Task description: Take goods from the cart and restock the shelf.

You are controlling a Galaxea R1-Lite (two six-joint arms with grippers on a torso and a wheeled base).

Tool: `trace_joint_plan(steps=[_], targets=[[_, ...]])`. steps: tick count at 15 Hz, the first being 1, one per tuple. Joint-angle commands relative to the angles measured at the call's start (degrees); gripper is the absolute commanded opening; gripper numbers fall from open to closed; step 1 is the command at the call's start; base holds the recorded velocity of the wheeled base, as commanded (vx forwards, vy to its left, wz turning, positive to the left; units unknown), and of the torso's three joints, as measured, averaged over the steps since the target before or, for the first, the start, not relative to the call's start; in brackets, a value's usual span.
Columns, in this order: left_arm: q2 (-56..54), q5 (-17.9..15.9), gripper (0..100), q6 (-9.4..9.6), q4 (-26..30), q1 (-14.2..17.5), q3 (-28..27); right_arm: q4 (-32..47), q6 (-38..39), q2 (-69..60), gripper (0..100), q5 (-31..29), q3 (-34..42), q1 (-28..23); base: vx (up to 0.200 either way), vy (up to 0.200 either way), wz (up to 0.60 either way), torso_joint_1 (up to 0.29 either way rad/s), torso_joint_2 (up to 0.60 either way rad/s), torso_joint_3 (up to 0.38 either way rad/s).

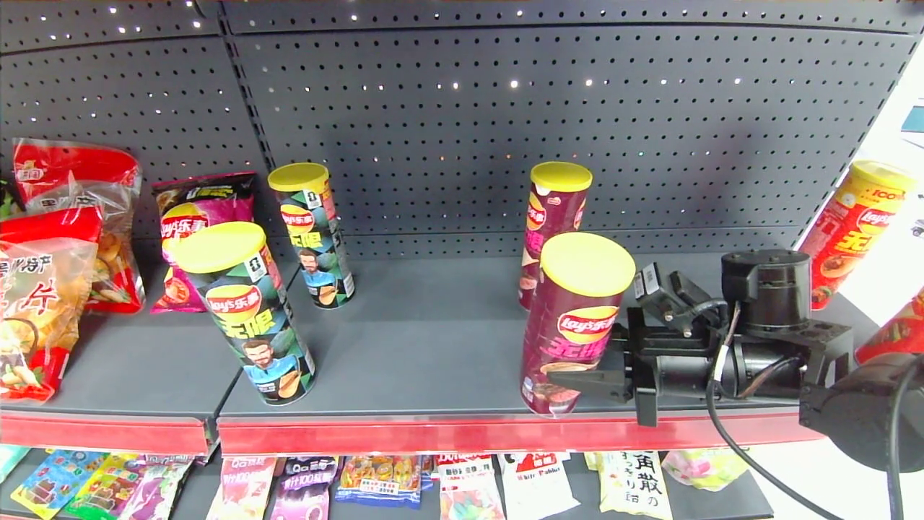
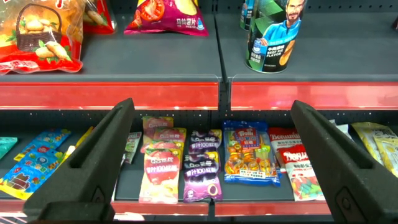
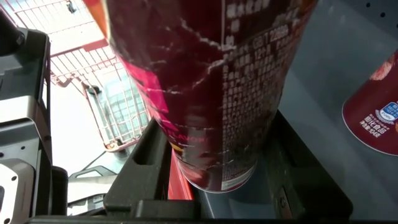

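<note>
Rear can partly behind front can

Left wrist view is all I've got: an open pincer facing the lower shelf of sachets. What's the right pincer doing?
Observer: The right pincer is shut on a tall maroon cardboard chip can with a yellow lid.
Operator: Where is that can?
Observer: At the front edge of the grey metal upper shelf. I can't tell whether its base touches down.
Operator: Anything close behind it?
Observer: A second maroon can with a yellow lid stands upright just behind it, nearer the pegboard back.
</note>
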Motion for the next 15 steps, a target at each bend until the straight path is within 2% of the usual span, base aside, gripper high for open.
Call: trace_joint_plan(steps=[1,15], targets=[[0.0,0.0,100,-0.01,0.0,0.0,0.0,-0.1,-0.1,0.1,0,0.0,0.0,-0.1,0.000,0.000,0.00,0.000,0.00,0.000],[0.0,0.0,100,-0.01,0.0,0.0,0.0,0.1,-0.3,-0.2,0,0.2,-0.1,-1.6,0.000,0.000,0.00,0.000,0.00,0.000]])
